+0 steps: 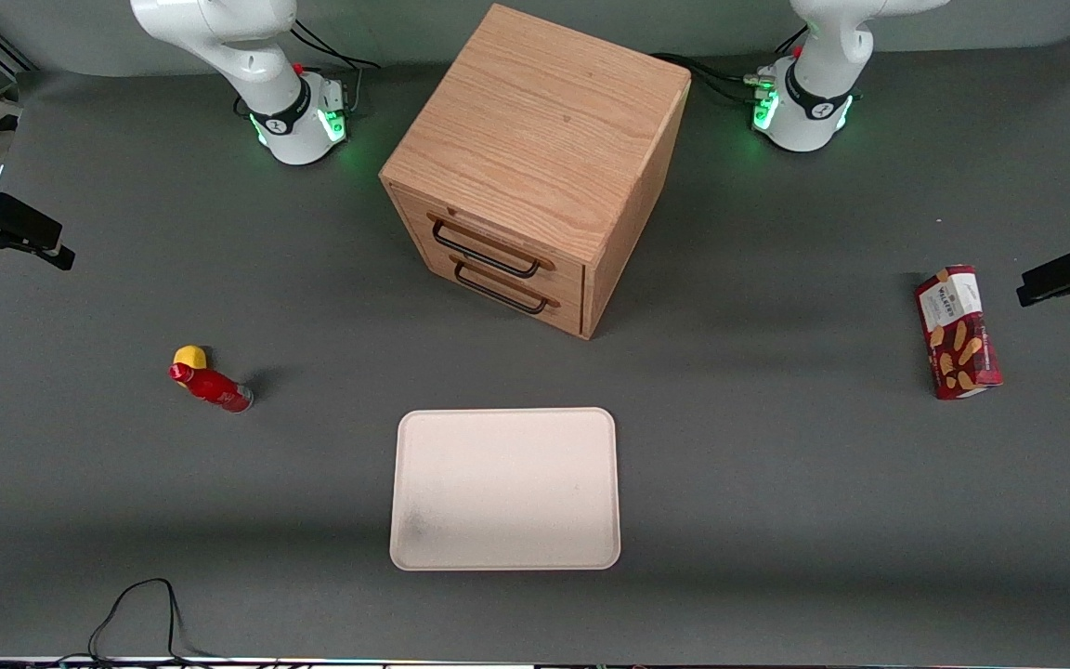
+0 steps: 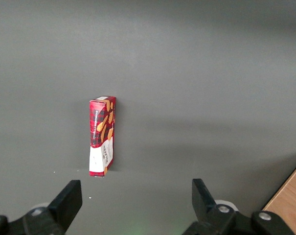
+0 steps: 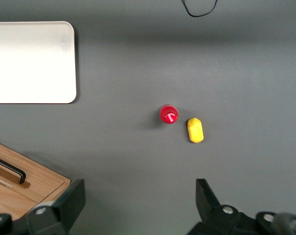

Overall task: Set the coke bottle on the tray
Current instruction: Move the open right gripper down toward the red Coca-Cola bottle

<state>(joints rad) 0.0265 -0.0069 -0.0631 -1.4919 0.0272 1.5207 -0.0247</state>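
A robotics laboratory is being shown: two white arm bases with glowing green status lights [image 1: 296, 116] are bolted to a grey matted surface [image 1: 776, 520], black robot grippers are being aimed in from both ends, and loose cabling [image 1: 140, 613] is being trailed over its near edge. Test props are being laid out: a wooden drawer cabinet [image 1: 535, 158], a tray [image 1: 505, 488] and a biscuit box [image 1: 958, 332].

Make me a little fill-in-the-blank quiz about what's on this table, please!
1. The coke bottle stands beside a small ____ lump.
2. The tray holds ____.
3. The wooden cabinet has ____ drawer handles.
4. The gripper, high above the bottle, is ____.

Missing words: yellow; nothing; two; open
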